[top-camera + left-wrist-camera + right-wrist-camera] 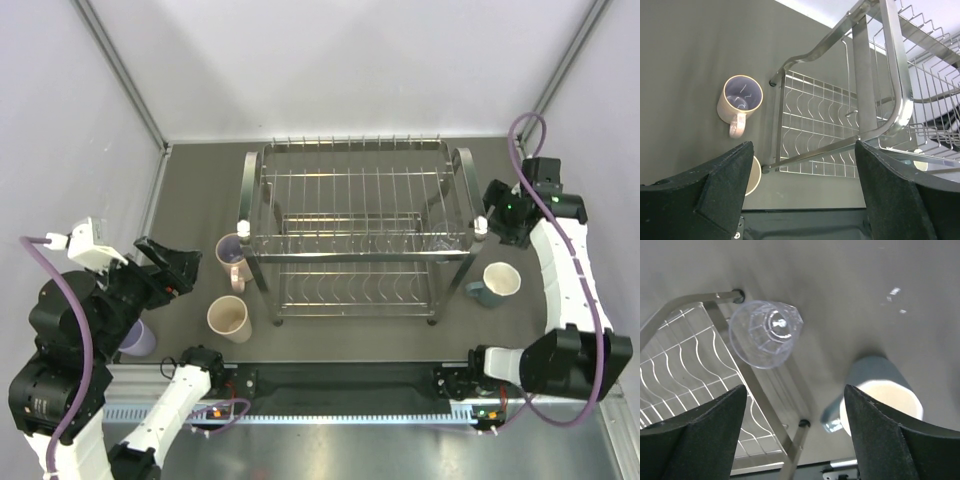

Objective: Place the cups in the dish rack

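A: How are the left fingers (715, 190)?
B: Wide, empty. Pink mug (740, 97) just beyond, rack (900, 75) to its right.
A: And the right fingers (700, 440)?
B: Wide, empty. Glass (765, 332) ahead at the rack's edge, teal mug (880, 395) on the tabletop (840, 290).

1. No text, number, brand or sign can be read in any of the three views.
2. The dish rack (360, 235) shows only plain chrome wire and tube, with no label to be seen.
3. The pink mug (232, 258), beige tumbler (229, 319), teal mug (497, 282) and clear glass (765, 333) show plain sides with no print.
4. Any marks on the arms are too small to read.
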Controlling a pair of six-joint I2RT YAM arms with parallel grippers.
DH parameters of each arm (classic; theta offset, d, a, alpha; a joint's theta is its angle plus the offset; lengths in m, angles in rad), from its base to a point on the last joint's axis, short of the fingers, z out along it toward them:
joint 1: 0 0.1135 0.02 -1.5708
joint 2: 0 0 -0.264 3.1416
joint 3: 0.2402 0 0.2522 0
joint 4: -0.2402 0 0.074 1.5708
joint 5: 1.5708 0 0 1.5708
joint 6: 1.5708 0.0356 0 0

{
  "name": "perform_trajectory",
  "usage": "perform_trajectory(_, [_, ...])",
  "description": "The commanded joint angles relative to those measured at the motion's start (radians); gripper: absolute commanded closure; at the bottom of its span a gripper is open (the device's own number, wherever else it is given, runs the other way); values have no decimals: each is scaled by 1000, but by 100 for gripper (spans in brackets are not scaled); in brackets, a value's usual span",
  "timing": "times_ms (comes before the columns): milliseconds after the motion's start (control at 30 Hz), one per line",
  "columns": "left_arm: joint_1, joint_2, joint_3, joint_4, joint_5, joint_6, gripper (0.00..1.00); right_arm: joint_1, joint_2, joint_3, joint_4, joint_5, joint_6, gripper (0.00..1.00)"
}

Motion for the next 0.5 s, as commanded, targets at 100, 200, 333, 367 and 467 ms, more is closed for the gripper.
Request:
perform_trajectory(100, [4,17,51,97,62,41,20,-16,94,-6,131,-138,-36,25])
perform_trajectory(200, [3,32,82,111,74,49,26,-16,137,-47,159,-164,-33,32])
perform_trajectory(333, [3,61,136,137,103,57,30,-16,164,-98,191,-167,-24,35])
perform_trajectory(367, [3,64,144,155,111,57,31,-16,165,-107,197,-165,-24,35])
perform_trajectory(467, [0,77,168,188,136,49,33,-16,185,-141,225,-148,-33,35])
